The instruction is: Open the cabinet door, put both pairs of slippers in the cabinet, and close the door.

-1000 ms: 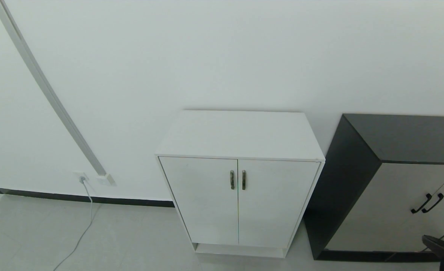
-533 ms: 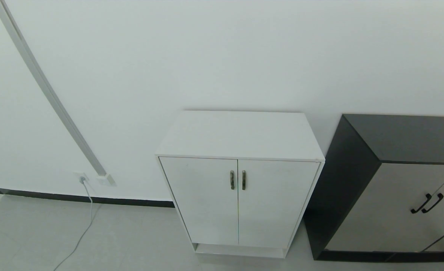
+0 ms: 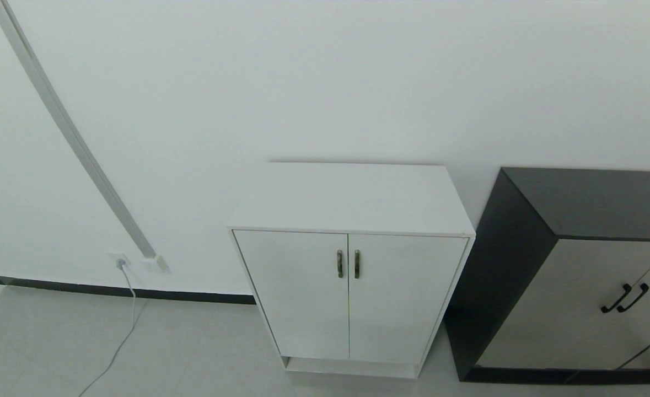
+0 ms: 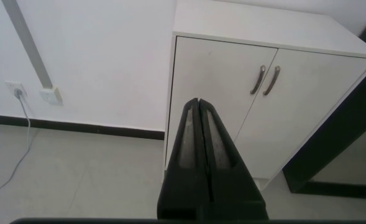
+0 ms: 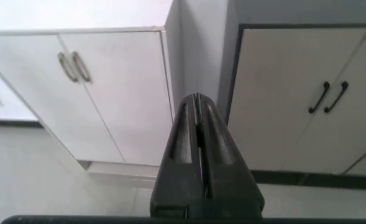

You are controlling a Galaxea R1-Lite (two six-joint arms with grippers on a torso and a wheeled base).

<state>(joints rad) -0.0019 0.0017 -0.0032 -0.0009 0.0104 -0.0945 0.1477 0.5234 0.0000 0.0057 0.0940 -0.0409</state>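
Socket (image 3: pixel 118 259) with a grey cable (image 3: pixel 130 314) sits low on the wall at far left, next to slanting trunking (image 3: pixel 71 132). Next comes the white cabinet (image 3: pixel 352 198), standing on the floor against the wall, both doors shut flush; its contents are hidden. Left door (image 3: pixel 297 298) and right door (image 3: pixel 402 300) meet at the centre, where the left handle (image 3: pixel 339 263) and right handle (image 3: pixel 356 263), slim upright bars, stand just beside each other near the top. A black cabinet (image 3: pixel 517 259) stands just beside it on the right, also shut. Left gripper (image 4: pixel 198 101) faces the white cabinet from well apart, fingers pressed together and carrying nothing. Right gripper (image 5: pixel 197 95), aimed between the two cabinets, is likewise closed tight and empty. Assessment: each door is a stiff, fairly light board hinged at its outer edge and should swing with little force. Recommended hold: across one bar handle, fingers spread first, pulling along the door's arc. Risk: the bars look smooth and closely paired, so a pinch may slip or snag the neighbour.
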